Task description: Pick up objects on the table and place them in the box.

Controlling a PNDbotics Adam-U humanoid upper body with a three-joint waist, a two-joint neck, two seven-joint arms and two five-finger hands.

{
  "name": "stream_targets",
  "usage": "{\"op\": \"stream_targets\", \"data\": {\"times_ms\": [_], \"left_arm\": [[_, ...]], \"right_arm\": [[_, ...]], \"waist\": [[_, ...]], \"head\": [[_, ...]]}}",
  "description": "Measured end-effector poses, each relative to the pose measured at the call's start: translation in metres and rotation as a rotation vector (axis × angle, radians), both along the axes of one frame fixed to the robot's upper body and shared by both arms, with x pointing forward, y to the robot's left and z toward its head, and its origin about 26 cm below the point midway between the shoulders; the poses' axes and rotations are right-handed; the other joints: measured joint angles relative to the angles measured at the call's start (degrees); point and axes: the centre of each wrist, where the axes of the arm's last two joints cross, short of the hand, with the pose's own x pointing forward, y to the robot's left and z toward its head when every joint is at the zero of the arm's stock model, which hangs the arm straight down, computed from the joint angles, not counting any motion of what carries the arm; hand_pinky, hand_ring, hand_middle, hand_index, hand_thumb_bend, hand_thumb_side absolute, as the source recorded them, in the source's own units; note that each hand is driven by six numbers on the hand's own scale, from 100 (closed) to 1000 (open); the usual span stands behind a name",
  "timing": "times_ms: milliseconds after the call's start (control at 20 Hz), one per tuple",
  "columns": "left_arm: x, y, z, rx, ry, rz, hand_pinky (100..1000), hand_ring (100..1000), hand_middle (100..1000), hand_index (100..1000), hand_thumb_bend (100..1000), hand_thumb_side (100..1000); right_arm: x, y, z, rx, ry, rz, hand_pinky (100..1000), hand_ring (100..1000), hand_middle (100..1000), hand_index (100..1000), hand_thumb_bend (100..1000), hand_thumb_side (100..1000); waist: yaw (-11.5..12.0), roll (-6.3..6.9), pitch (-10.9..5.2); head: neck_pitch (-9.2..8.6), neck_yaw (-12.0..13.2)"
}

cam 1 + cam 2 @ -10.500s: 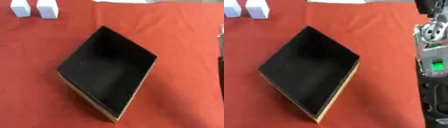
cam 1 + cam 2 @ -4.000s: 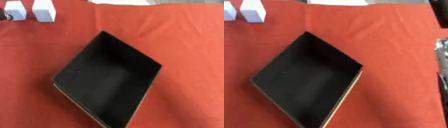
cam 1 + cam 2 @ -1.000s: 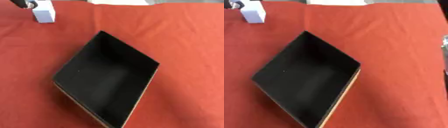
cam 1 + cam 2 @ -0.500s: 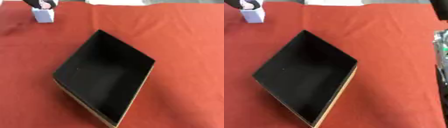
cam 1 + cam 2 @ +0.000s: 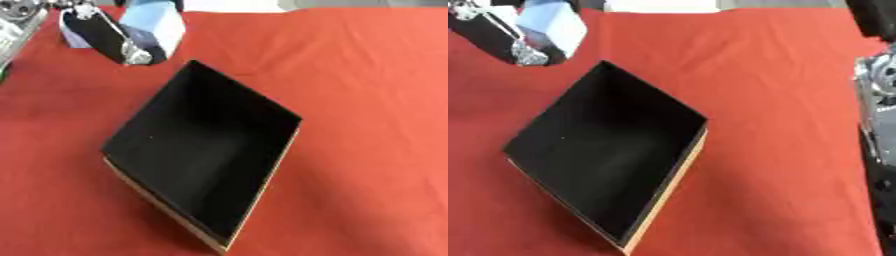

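Left eye view, left hand [image 5: 109, 37] gripping pale blue-white block [image 5: 157, 25], just beyond box [image 5: 206, 150] far corner.

There are no words, numbers or signs to read anywhere. The black box [image 5: 206, 150] has plain dark walls with nothing written on them. The pale block [image 5: 156, 26] up at 11 o'clock is blank on every side that shows. The red cloth on the tabletop [image 5: 367, 100] has no print at all.
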Motion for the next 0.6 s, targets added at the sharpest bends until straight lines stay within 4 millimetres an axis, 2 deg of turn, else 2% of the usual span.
{"op": "stream_targets", "data": {"times_ms": [250,600], "left_arm": [[-0.02,-0.01,-0.01,0.038,0.007,-0.056,355,474,498,672,203,100],[-0.024,-0.019,-0.028,0.053,0.024,-0.089,363,479,502,674,212,100]], "right_arm": [[0.0,0.0,-0.002,0.004,0.002,0.0,771,606,520,799,100,683],[0.0,-0.001,-0.003,0.007,0.002,-0.002,770,604,519,799,100,684]], "waist": [[0.3,-0.04,-0.04],[0.5,-0.19,-0.04]], "head": [[0.36,-0.5],[0.38,-0.7]]}}
